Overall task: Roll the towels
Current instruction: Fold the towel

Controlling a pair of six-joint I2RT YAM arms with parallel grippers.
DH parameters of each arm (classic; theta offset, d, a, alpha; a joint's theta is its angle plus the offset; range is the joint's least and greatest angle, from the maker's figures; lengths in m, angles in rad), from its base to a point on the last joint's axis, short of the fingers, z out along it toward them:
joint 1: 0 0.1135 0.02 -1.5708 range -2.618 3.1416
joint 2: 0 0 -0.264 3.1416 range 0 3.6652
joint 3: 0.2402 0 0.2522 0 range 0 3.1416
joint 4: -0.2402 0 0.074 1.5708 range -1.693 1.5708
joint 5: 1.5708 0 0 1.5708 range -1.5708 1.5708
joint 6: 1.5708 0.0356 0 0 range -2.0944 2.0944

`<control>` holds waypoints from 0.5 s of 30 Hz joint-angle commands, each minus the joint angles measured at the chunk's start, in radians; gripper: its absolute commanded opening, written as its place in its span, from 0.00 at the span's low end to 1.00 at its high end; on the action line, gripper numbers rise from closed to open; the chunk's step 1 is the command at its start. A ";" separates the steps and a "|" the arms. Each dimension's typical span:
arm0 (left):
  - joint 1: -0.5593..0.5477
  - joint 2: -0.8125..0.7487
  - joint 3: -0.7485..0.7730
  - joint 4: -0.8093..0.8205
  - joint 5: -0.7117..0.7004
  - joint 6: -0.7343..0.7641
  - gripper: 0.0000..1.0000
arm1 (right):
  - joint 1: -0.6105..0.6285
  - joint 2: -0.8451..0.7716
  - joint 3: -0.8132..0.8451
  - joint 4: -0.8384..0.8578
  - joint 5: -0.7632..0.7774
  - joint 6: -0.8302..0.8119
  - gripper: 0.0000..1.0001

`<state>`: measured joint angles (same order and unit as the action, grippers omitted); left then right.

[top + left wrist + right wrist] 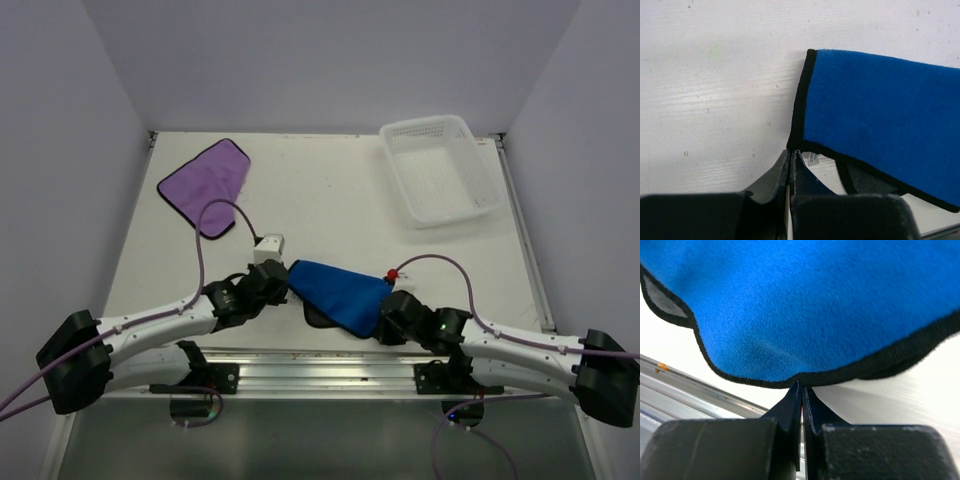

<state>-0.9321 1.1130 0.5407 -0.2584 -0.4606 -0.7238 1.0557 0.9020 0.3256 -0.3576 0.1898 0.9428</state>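
Note:
The blue towel point(338, 290), edged with a black hem, is folded over near the table's front edge and stretched between my two grippers. My left gripper point(284, 284) is shut on its left corner; in the left wrist view the jaws point(791, 151) pinch the black hem where the blue towel point(880, 120) begins. My right gripper point(386, 312) is shut on the towel's right end, and in the right wrist view its closed tips point(801, 385) meet the hem of the blue towel point(805, 305). The purple towel point(205, 184) lies flat at the back left, away from both grippers.
A white perforated basket point(470, 205) stands at the back right. An aluminium rail point(320, 366) runs along the near edge between the arm bases. Walls close in the table at the left, back and right.

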 commanded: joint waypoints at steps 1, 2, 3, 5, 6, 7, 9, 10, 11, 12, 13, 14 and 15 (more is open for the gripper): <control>-0.007 -0.054 0.004 -0.022 -0.053 -0.029 0.00 | 0.007 -0.044 0.033 -0.064 0.057 0.017 0.00; -0.007 -0.062 0.014 -0.030 -0.055 -0.029 0.00 | 0.006 -0.054 0.047 -0.072 0.059 0.013 0.00; -0.007 -0.080 0.022 -0.038 -0.058 -0.028 0.00 | 0.006 -0.069 0.056 -0.090 0.059 0.005 0.00; -0.007 -0.097 0.047 -0.065 -0.064 -0.029 0.00 | 0.006 -0.083 0.093 -0.109 0.054 -0.015 0.00; -0.007 -0.117 0.054 -0.074 -0.066 -0.026 0.00 | 0.006 -0.092 0.107 -0.118 0.053 -0.022 0.00; -0.007 -0.128 0.064 -0.093 -0.066 -0.026 0.00 | 0.006 -0.095 0.122 -0.122 0.051 -0.029 0.00; -0.007 -0.163 0.087 -0.110 -0.064 -0.026 0.00 | 0.006 -0.097 0.165 -0.129 0.042 -0.048 0.00; -0.007 -0.176 0.094 -0.128 -0.062 -0.026 0.00 | 0.006 -0.094 0.179 -0.127 0.040 -0.053 0.00; -0.007 -0.189 0.113 -0.139 -0.064 -0.026 0.00 | 0.007 -0.091 0.206 -0.121 0.039 -0.061 0.00; -0.007 -0.217 0.122 -0.149 -0.064 -0.026 0.00 | 0.006 -0.086 0.222 -0.118 0.036 -0.074 0.00; -0.007 -0.229 0.130 -0.168 -0.064 -0.022 0.00 | 0.006 -0.072 0.239 -0.118 0.033 -0.082 0.00; -0.007 -0.242 0.151 -0.180 -0.069 -0.020 0.00 | 0.006 -0.063 0.275 -0.119 0.031 -0.090 0.00; -0.007 -0.263 0.162 -0.192 -0.073 -0.020 0.00 | 0.007 -0.058 0.294 -0.124 0.030 -0.105 0.00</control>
<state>-0.9325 0.9024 0.6312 -0.4030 -0.4904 -0.7258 1.0557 0.8299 0.5388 -0.4721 0.2035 0.8845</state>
